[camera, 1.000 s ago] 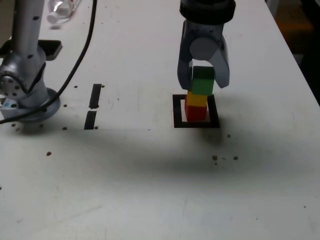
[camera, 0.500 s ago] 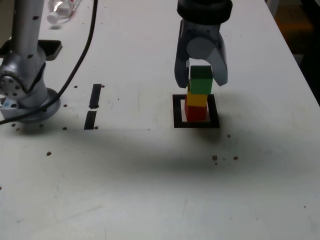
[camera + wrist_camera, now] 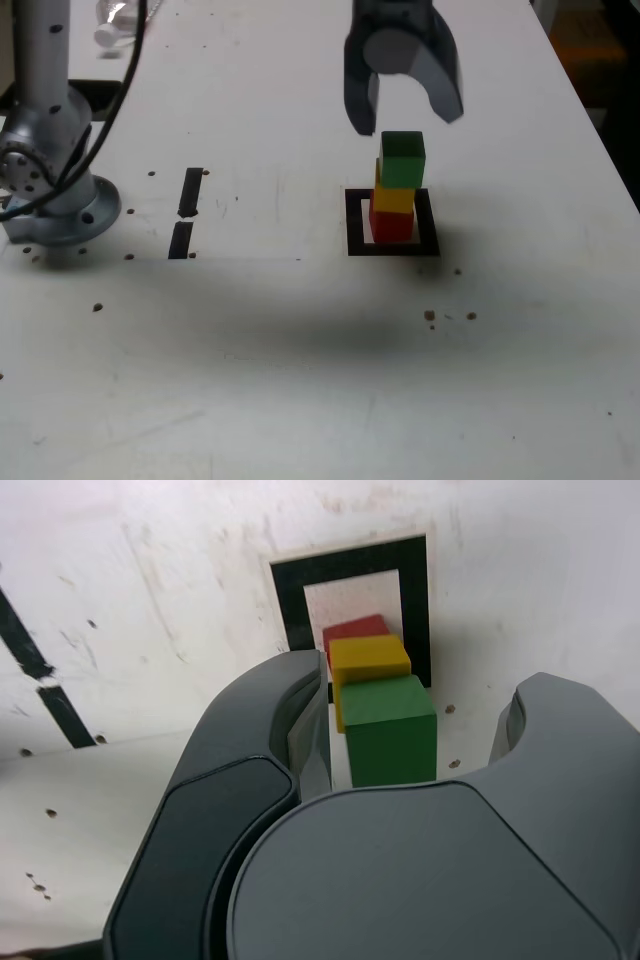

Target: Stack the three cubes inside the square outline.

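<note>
The exterior view is showing the gripper (image 3: 405, 118) hanging above the stack, jaws spread apart and gripping nothing. The wrist view is looking down between the jaws. Three cubes are standing stacked inside one square outline (image 3: 353, 222): the red cube (image 3: 392, 226) lowest, the yellow cube (image 3: 394, 199) on it, the green cube (image 3: 402, 160) topmost. Two tape strips (image 3: 186, 213) are lying end to end with a small gap between them.

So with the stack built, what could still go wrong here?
The open claw hangs just above the green cube; any dip or sideways swing could topple the stack. In both views, the cubes are visibly offset, green over yellow cube over red cube, so a light knock might suffice.
</note>
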`<move>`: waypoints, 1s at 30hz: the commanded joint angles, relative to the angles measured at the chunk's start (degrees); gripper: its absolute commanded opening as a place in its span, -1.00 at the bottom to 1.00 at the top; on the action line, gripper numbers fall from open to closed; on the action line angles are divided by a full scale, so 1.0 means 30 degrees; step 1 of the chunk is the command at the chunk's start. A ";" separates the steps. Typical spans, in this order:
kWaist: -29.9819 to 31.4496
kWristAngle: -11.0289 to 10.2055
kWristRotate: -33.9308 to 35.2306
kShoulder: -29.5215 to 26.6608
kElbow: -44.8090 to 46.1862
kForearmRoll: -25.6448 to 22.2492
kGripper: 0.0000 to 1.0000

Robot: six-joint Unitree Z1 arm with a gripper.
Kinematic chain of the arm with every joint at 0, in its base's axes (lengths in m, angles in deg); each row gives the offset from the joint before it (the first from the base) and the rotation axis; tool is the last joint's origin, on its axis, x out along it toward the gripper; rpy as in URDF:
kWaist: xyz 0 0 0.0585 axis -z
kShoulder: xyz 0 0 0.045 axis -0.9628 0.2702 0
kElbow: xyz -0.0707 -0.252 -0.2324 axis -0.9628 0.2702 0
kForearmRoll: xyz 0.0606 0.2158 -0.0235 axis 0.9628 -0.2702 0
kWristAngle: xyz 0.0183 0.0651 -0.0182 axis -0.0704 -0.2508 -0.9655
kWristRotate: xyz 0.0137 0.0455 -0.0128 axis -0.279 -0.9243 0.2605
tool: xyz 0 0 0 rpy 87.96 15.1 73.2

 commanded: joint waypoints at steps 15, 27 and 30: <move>-0.2053 -0.0301 0.1504 -0.2854 0.5810 0.0651 0.61; -0.2714 0.1656 0.1505 -0.3032 0.9042 0.2877 0.72; -0.2881 0.2062 0.1505 -0.3067 0.9820 0.3208 0.73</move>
